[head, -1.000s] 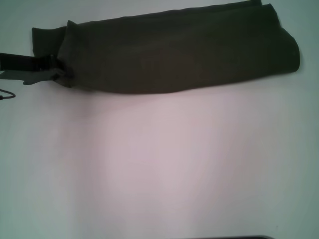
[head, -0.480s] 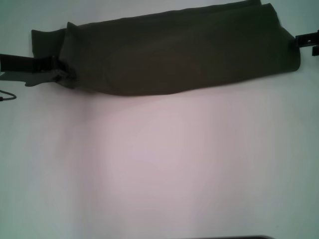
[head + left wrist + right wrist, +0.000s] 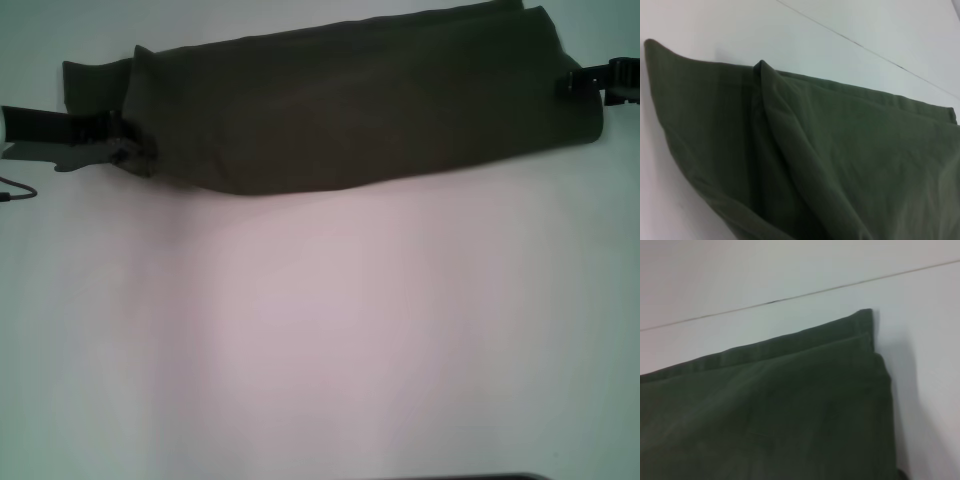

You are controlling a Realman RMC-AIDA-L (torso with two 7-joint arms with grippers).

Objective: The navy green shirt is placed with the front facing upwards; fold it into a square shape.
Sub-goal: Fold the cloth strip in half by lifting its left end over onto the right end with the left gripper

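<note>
Olive shirt [image 3: 360,105] between two claws

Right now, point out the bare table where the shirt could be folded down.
The table is bare all along the near side of the shirt. Its ends are crowded: left gripper at one, right gripper at the other.
</note>
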